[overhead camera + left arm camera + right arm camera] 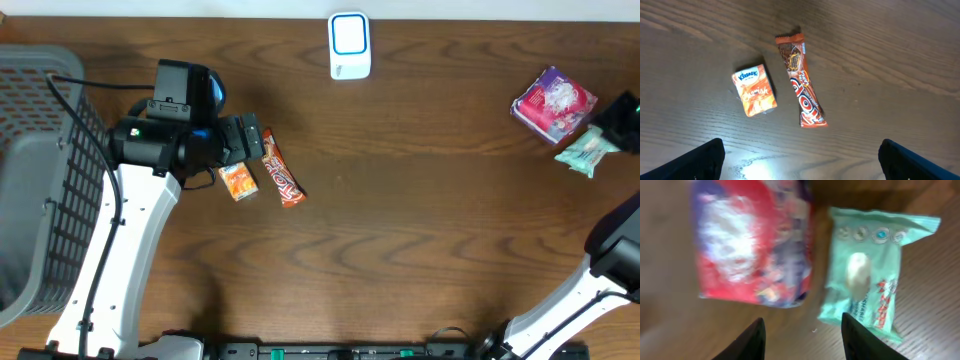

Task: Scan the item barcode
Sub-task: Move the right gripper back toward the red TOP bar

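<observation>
My left gripper (250, 140) hangs open over two items on the wooden table. They are a small orange Kleenex pack (754, 90) and an orange candy bar (801, 82) lying beside it, and both are clear of the fingers (700, 160). At the far right my right gripper (802, 325) stands open above the table, holding nothing. Just beyond its tips lie a pink-red packet (752, 240) and a teal wipes pack (870, 275). A white scanner (349, 45) stands at the back centre. No barcode shows on any item.
A grey mesh basket (40, 180) fills the left edge of the table, next to the left arm. Seen from overhead, the pink-red packet (553, 103) and teal wipes pack (588, 152) lie close to the right edge.
</observation>
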Motion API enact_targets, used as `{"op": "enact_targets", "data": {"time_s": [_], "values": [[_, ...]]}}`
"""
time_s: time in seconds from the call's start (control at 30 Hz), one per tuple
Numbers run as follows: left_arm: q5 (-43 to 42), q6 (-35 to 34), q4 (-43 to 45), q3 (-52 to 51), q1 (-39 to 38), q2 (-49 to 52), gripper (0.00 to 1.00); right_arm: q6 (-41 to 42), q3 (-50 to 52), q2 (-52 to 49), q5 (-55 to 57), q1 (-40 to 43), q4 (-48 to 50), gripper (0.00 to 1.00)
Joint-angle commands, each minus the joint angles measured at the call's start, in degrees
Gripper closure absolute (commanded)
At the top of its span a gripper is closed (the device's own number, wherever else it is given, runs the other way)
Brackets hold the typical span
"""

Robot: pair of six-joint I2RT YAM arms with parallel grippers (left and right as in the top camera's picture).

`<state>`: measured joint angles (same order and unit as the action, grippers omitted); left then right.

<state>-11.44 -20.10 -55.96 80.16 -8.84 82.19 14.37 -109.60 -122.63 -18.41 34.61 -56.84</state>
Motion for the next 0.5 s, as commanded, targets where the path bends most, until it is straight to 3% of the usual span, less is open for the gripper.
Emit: {"op": "enact_targets", "data": {"time_s": [0.0,0.07,0.13,0.33,0.47], "values": [[0.39,0.35,-0.17,0.33,0.09,0.15,0.02,-1.14,-7.69,0.52,-15.08,-0.68,-2.54,0.53],[0.39,0.35,-0.17,0.33,0.09,0.15,0.02,-3.85,-8.87,0.52,-25.29,-1.88,-3.23,0.45],[0.39,0.35,-0.17,0.33,0.09,0.15,0.02,-6.27,-8.83,0.52,-33.53,-3.85,-3.80,0.01],[0.39,0.33,-0.17,0.33,0.11,0.15,0.02,-19.80,-7.67,0.46,-35.19,-16.90,-11.23,0.01],[0.39,0.35,-0.17,0.33,0.09,0.15,0.02,-20.20,-5.53,0.46,-30.53,-26.82,-9.44,0.01]]}}
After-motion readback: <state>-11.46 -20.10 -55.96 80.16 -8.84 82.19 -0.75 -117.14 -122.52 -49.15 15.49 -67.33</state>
